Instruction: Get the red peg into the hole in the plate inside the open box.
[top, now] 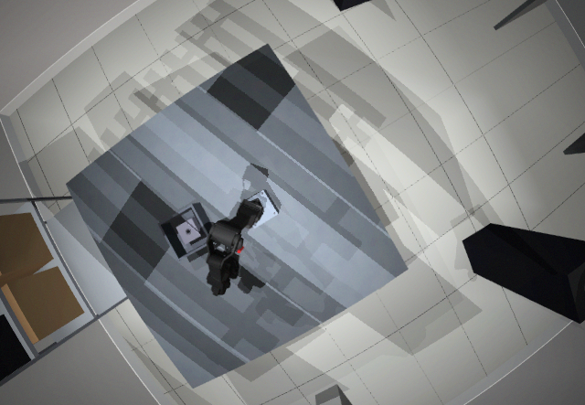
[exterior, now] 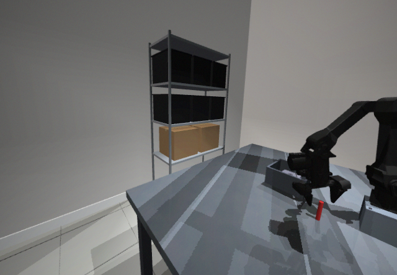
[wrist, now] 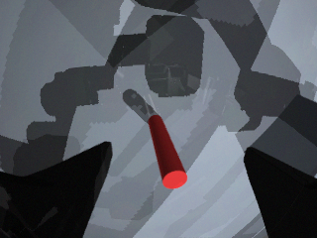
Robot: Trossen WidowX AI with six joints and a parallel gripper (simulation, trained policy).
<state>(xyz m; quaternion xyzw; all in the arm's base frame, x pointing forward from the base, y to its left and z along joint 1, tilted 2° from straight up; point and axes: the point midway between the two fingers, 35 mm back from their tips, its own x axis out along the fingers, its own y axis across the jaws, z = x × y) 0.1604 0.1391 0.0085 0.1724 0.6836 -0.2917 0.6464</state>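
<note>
The red peg (top: 239, 250) (exterior: 319, 210) (wrist: 165, 149) stands upright on the table, outside the box. My gripper (exterior: 321, 203) (wrist: 178, 146) is wide open and empty, its fingers pointing down. In the wrist view the peg's top shows between the two fingertips, a little left of the middle. In the exterior view the tips are near the height of the peg's top; how far apart they are in depth is hard to tell. The open box (top: 204, 214) (exterior: 279, 182) stands beside the arm, with the pale plate (top: 194, 237) and its dark central hole at the bottom.
The arm's base block (exterior: 378, 225) stands right of the peg in the exterior view. The box wall is close behind the gripper there. Shadows of the arm lie across the table (top: 198, 150) (exterior: 221, 198). A shelf rack (exterior: 169, 105) with boxes stands beyond the table.
</note>
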